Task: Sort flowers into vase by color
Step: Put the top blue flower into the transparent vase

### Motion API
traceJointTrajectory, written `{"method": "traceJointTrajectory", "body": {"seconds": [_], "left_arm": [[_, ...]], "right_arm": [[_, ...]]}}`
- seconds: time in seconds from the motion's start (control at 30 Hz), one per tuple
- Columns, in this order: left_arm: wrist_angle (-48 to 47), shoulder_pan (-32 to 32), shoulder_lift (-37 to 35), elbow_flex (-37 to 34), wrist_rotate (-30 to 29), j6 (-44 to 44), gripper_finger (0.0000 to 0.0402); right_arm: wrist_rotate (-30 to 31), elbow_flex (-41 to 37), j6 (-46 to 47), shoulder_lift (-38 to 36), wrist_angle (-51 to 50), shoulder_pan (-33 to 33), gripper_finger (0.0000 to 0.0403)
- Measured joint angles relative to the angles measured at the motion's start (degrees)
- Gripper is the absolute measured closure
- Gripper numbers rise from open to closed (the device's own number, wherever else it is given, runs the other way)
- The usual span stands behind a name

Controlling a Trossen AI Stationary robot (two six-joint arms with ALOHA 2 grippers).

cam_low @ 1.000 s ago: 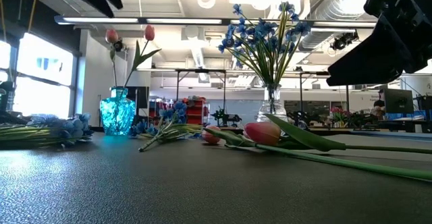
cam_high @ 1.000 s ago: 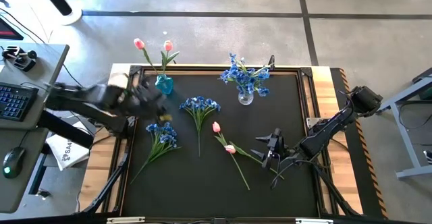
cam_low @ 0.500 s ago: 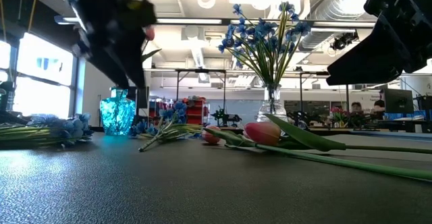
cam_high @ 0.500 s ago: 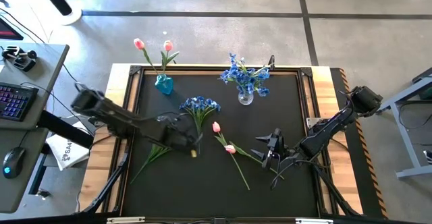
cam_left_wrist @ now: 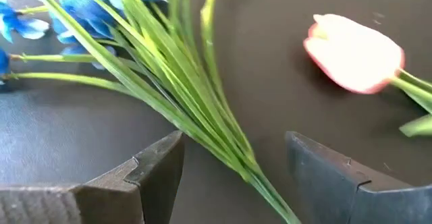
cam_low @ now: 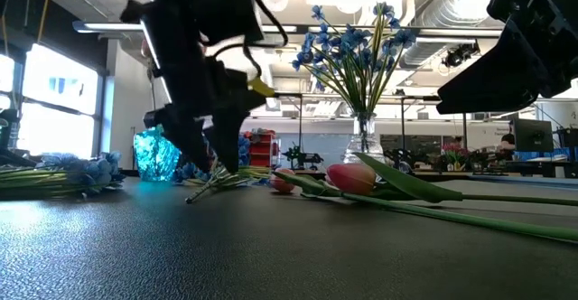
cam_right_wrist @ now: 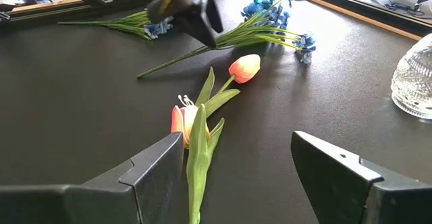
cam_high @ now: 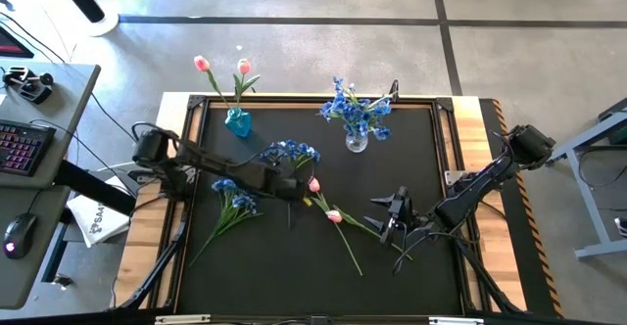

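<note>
Left gripper [cam_left_wrist: 233, 166] over blue bunch stem, jaws wide, nothing held.
Its fingers straddle the green stems of the middle blue bunch [cam_high: 288, 155] at mid-table; a pink tulip [cam_left_wrist: 356, 62] lies just beside. A second tulip [cam_high: 334, 215] lies nearer the right gripper [cam_right_wrist: 236, 166], which waits spread and empty. Another blue bunch [cam_high: 234, 197] lies left. Blue vase [cam_high: 238, 122] holds two tulips; clear vase [cam_high: 356, 141] holds blue. Risk, as I judge: closing here may catch only some stems, or snag the tulip.
</note>
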Motion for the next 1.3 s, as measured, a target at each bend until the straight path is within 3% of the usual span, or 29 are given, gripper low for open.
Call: {"method": "traceJointTrajectory", "body": {"seconds": [0.33,0.87,1.1,1.3], "left_arm": [[-0.1,3.4,0.7,0.0,0.9,1.1,0.018],[-0.2,3.3,-0.7,0.0,2.8,6.6,0.0394],[0.7,-0.5,-7.2,0.0,-2.3,8.9,0.0397],[9.1,-6.9,-14.2,0.0,-11.3,15.7,0.04]], "right_arm": [[0.3,0.0,0.0,0.0,-0.4,0.0,0.0133],[-1.2,0.0,0.0,0.0,-0.4,0.0,0.0133],[-2.7,0.0,-3.0,0.1,2.1,0.0,0.0133],[-3.0,0.0,-14.6,4.1,16.6,-1.0,0.0133]]}}
